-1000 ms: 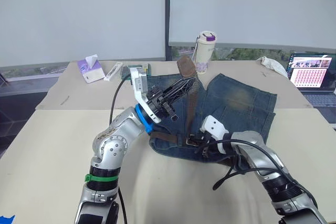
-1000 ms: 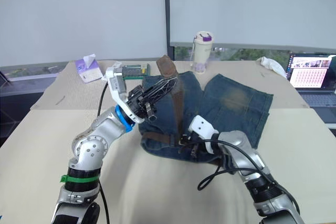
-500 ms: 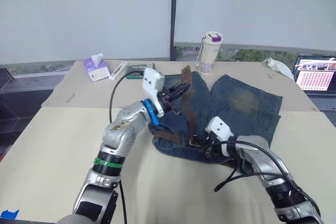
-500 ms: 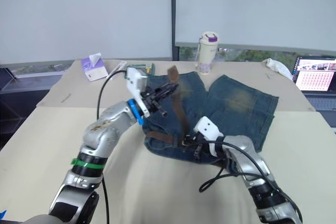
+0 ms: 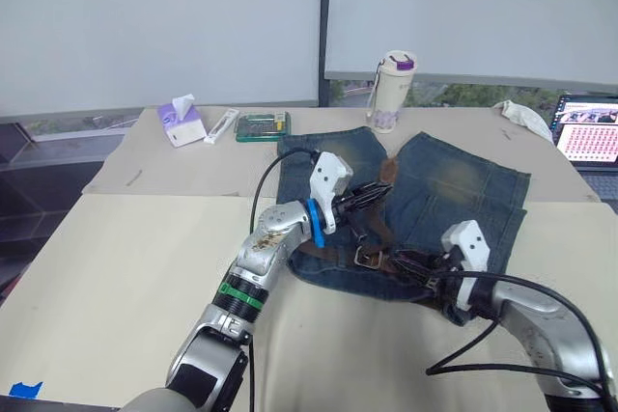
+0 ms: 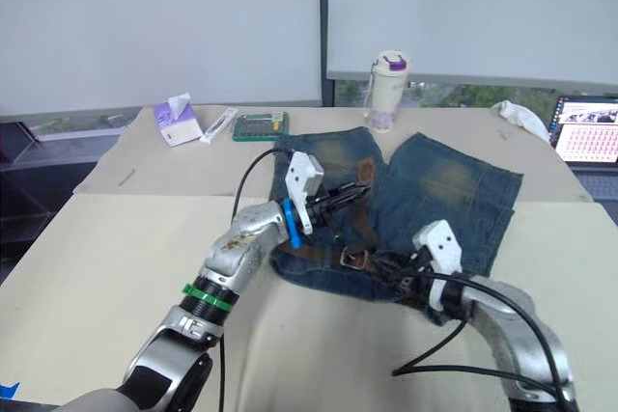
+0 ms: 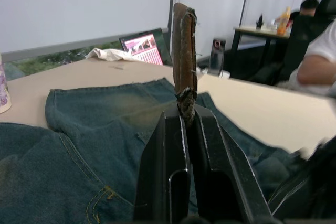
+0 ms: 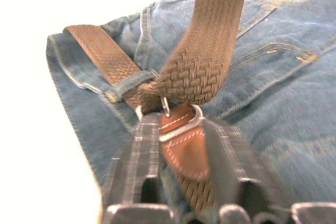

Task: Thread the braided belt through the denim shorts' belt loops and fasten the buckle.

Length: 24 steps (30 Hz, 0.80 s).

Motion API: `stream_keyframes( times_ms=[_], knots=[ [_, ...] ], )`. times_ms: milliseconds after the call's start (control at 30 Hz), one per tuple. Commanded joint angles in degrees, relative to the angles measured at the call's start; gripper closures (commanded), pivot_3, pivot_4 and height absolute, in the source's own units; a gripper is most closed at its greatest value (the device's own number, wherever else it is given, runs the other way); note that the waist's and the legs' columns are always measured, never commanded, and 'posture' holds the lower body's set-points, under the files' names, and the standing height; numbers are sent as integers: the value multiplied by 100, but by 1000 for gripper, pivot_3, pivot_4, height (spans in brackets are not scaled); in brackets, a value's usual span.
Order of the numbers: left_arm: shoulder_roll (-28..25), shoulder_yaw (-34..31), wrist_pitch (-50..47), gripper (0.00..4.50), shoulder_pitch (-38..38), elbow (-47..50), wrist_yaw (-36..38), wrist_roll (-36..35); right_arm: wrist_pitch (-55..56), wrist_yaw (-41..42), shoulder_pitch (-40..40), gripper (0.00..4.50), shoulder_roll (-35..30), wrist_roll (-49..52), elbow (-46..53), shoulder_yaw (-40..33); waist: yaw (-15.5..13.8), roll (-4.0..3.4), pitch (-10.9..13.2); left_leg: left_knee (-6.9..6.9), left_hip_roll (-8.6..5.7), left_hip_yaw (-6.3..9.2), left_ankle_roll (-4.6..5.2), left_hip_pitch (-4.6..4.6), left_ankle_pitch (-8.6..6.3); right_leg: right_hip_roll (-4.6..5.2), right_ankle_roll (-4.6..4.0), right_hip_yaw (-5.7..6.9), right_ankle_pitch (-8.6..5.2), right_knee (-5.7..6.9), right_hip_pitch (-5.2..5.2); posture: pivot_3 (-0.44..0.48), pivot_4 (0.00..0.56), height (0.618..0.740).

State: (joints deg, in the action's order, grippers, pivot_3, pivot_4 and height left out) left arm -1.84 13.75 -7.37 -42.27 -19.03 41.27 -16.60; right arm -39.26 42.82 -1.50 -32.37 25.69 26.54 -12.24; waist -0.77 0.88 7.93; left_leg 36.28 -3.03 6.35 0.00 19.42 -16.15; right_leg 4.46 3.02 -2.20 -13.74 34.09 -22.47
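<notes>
A: Status on the shorts?
B: denim shorts [image 5: 435, 190] flat on the table [image 5: 116, 267], waistband toward the robot, legs pointing away. Faded tan patches on both legs.
A: Belt?
B: braided belt [image 8: 210, 61] runs along the waistband, passes under a belt loop [image 8: 128, 84] on the robot's left side, then doubles back up through the buckle [image 8: 176, 121] and rises off the denim.
A: L end effector?
B: left end effector [image 7: 185, 109] over the shorts' mid section, fingers pressed together on the belt's free tip, pinching it. Tip sticks up past the fingertips in the left wrist view, frayed at the clamp point.
A: R?
B: right end effector [image 8: 181, 129] at the waistband, fingers either side of the buckle and the leather tab behind it. Buckle sits between them, not gripped, fingers opening.
A: Anything else on the table?
B: Far edge: tissue box [image 5: 180, 121], white tube [image 5: 221, 125], green tray [image 5: 263, 125], tumbler w/ purple lid [image 5: 393, 92] just beyond the shorts. Laptop [image 5: 589, 142] far right, white cloth [image 5: 526, 118] near it. Person's arm in a white sleeve [image 7: 317, 59] in the background of the left wrist view.
</notes>
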Motion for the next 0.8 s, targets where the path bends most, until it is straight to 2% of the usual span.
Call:
stream_keyframes(
  times_ms=[33, 100, 200, 267, 433, 667, 800],
  knots=[
    [47, 284, 706, 4500, -198, -202, -247, 763, -413, -752, -274, 1515, 176, 425, 585, -556, 16, -1, 1, 0, 1, -1, 0, 0, 0, -1, 0, -1, 0, 0, -1, 0, 150, 740],
    [77, 386, 922, 4500, -175, -321, -456, 1102, -762, -1323, -651, 869, 546, 741, 732, -642, 41, -1, 2, -3, 3, -5, 0, -2, 0, -3, 0, -8, 1, 2, -1, 0, 150, 740],
    [194, 364, 1099, 4500, -104, -376, -605, 1250, -1242, -2048, -1096, 869, 1100, 1180, 879, -690, 15, -6, 3, -7, 4, -1, -2, -1, 2, -3, -2, -8, 1, 5, -7, 0, 150, 740],
    [273, 329, 1188, 4500, -64, -391, -769, 1347, -1488, -2537, -1366, 869, 1456, 1396, 929, -700, 11, -12, -1, -7, 4, 1, -3, 2, 2, -2, -32, -6, 19, 6, -13, 0, 150, 740],
    [395, 403, 1594, 4500, 7, -509, -1495, 1894, -1659, -3665, -1767, 869, 2299, 1376, 767, -582, -9, -55, -26, -5, -3, 0, 5, 12, 6, 10, -46, -7, 32, 7, -22, 0, 150, 740],
    [493, 400, 1673, 4500, 106, -534, -1628, 2029, -1390, -4596, -2092, 869, 2876, 1260, 572, -632, 25, -63, -32, -1, -12, -6, 3, 31, 12, 6, -46, -10, 36, 33, -54, 0, 150, 740],
    [468, 449, 1818, 4500, 131, -557, -1783, 2242, -1312, -4823, -2152, 869, 2939, 1181, 554, -568, 42, -64, -32, 0, -9, -8, -4, 32, 17, 1, -47, -13, 36, 69, -69, 0, 150, 740]
  ],
)
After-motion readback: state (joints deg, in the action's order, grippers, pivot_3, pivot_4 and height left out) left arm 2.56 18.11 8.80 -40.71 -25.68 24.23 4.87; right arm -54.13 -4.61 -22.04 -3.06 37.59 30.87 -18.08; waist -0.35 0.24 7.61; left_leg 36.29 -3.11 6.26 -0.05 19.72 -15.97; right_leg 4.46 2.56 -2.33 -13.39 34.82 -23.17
